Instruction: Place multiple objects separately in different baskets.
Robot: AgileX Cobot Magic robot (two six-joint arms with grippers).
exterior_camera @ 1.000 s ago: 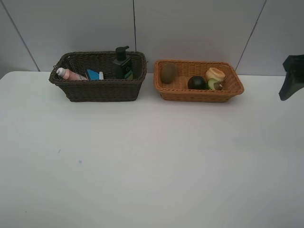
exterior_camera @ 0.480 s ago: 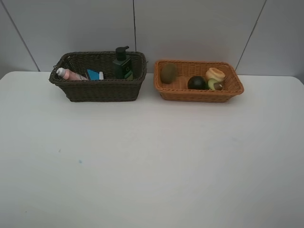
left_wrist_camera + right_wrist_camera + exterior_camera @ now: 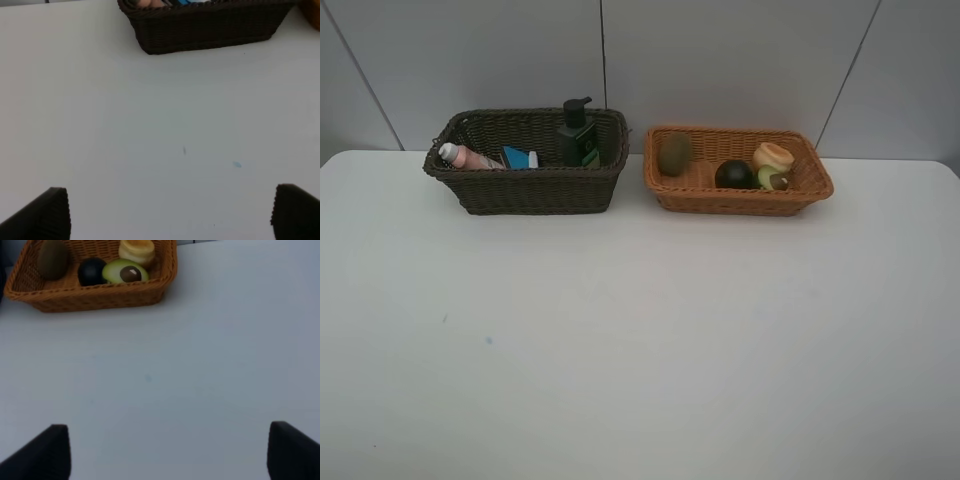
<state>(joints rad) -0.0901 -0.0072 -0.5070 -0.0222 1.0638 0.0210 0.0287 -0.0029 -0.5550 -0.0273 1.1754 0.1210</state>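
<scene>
The dark brown basket (image 3: 525,188) at the back left holds a pink bottle (image 3: 465,156), a blue-sleeved eraser (image 3: 520,158) and a dark pump bottle (image 3: 577,135). The white marker is hidden. The orange-tan basket (image 3: 740,200) to its right holds a kiwi (image 3: 674,154), a mangosteen (image 3: 734,174), a round bread and an avocado half (image 3: 773,179). Neither arm shows in the high view. My left gripper (image 3: 170,215) is open and empty over the table, short of the dark basket (image 3: 210,30). My right gripper (image 3: 167,452) is open and empty, short of the orange-tan basket (image 3: 90,295).
The white table (image 3: 640,330) stretches from the baskets to the front edge. A grey panelled wall (image 3: 720,60) stands right behind the baskets. Small blue and dark specks (image 3: 236,164) mark the tabletop.
One second ago a dark part of the right arm showed at the right edge of the high view; it has withdrawn out of view. The baskets and their contents have not moved.
</scene>
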